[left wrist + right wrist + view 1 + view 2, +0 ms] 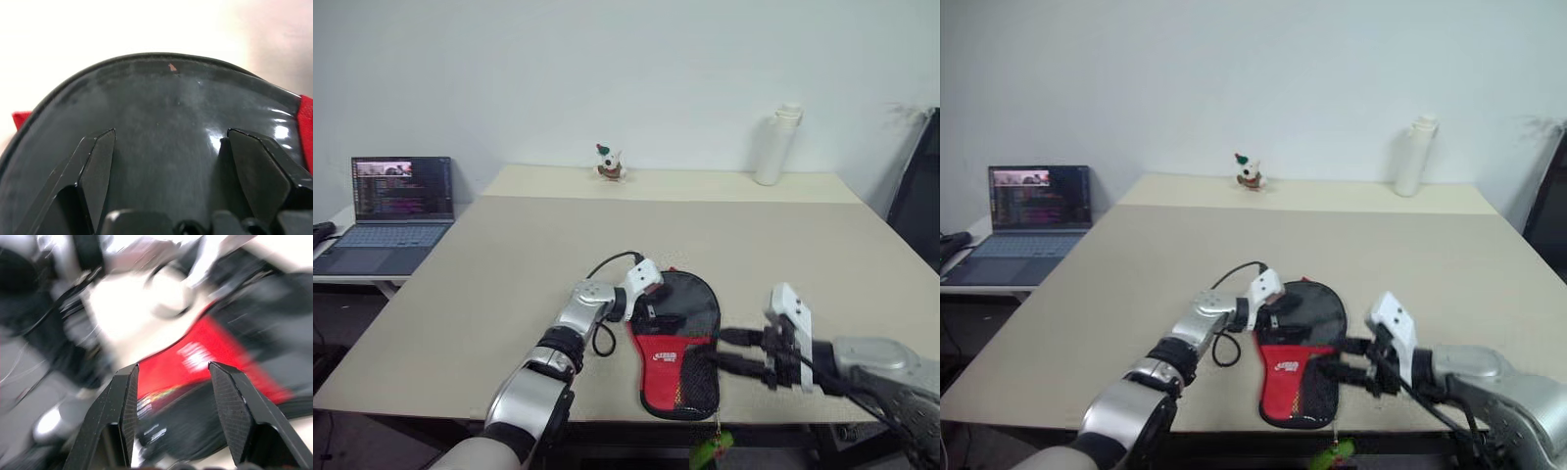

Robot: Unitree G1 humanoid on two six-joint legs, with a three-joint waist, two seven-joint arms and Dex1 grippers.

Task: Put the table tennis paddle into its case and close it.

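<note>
The case point(674, 367), black fabric with a red panel and white logo, lies flat near the table's front edge. Its green zipper tag point(710, 450) hangs below that edge. The case's upper part shows as a glossy black round face with red case fabric at its sides; the paddle is not in sight. My left gripper point(649, 315) is open at the case's far left side, its fingers point(93, 166) spread just over the black face. My right gripper point(732, 352) is open beside the case's right edge, pointing at the red panel point(195, 357), with nothing between its fingers point(234, 416).
An open laptop point(401, 201) sits on a side desk at the left. A white bottle point(778, 145) and a small figurine point(610, 164) stand at the table's far edge. A black cable point(607, 264) loops by my left wrist. A dark object point(920, 186) stands at the right.
</note>
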